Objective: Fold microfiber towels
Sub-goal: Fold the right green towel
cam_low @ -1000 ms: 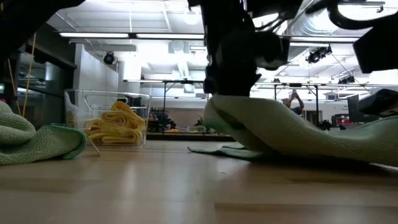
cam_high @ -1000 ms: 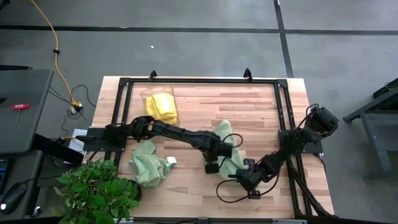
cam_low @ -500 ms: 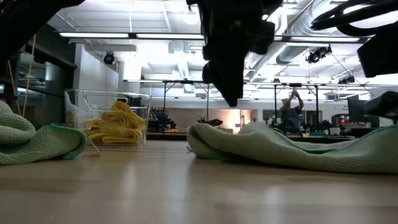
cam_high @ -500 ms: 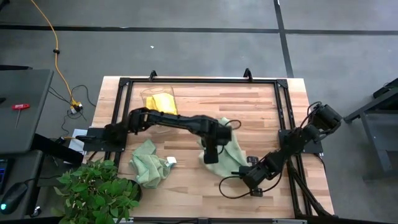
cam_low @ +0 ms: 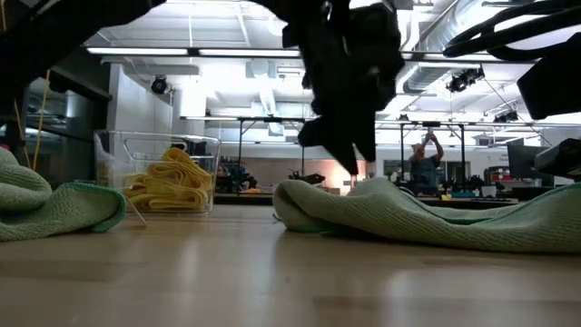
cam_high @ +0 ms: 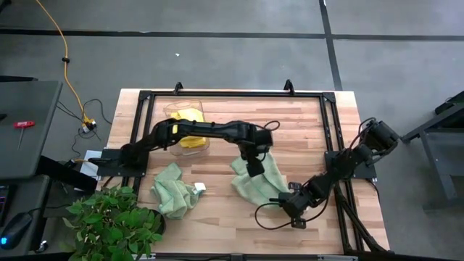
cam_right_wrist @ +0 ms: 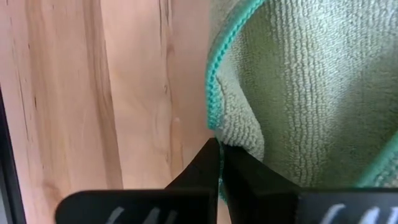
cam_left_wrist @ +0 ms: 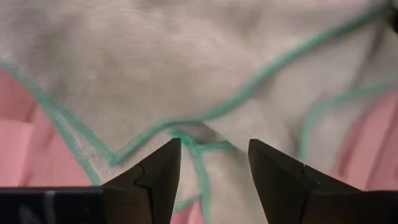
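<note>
Hovering left gripper [cam_high: 253, 169] jaws apart, empty, directly over green towel [cam_high: 258, 181] lying on the surface [cam_high: 304, 130]; folded edge just below its tips. Right gripper [cam_high: 288, 201] pinched shut on the towel's near corner, so right arm anchors, left is free to regrasp.

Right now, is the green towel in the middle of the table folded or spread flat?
Folded over, not neatly: the green towel lies doubled, with a rounded fold edge in the low view and crossing hems below the open left gripper.
</note>
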Controlling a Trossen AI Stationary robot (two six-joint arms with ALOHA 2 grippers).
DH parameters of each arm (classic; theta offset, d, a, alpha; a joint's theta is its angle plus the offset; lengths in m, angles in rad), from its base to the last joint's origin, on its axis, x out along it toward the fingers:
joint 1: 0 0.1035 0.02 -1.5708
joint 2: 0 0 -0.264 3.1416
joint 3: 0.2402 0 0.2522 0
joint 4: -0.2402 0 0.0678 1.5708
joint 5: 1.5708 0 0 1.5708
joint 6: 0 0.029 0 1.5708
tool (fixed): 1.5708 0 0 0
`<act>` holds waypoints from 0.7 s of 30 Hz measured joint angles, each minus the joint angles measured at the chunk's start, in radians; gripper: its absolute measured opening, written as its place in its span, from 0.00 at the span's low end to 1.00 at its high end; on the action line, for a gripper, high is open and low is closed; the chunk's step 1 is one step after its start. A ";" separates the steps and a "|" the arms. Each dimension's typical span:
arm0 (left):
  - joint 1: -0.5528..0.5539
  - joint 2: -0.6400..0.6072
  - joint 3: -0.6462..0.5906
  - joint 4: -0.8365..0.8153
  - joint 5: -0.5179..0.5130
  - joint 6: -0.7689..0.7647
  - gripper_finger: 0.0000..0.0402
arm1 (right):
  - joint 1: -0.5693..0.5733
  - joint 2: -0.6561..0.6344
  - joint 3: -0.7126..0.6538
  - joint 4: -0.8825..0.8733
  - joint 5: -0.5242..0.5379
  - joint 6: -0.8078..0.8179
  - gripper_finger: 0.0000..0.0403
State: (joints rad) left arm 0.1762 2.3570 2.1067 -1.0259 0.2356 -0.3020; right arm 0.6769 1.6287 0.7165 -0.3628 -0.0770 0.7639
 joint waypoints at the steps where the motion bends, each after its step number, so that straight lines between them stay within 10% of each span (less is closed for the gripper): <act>1: 0.003 0.010 0.000 0.006 0.000 -0.018 0.44 | -0.002 -0.001 -0.003 0.005 -0.004 0.003 0.00; 21: -0.006 0.103 0.000 0.001 -0.035 -0.159 0.34 | -0.020 -0.006 -0.006 0.002 -0.010 -0.023 0.00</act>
State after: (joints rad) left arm 0.1701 2.4599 2.1067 -1.0246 0.2007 -0.4606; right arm 0.6571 1.6230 0.7109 -0.3611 -0.0867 0.7406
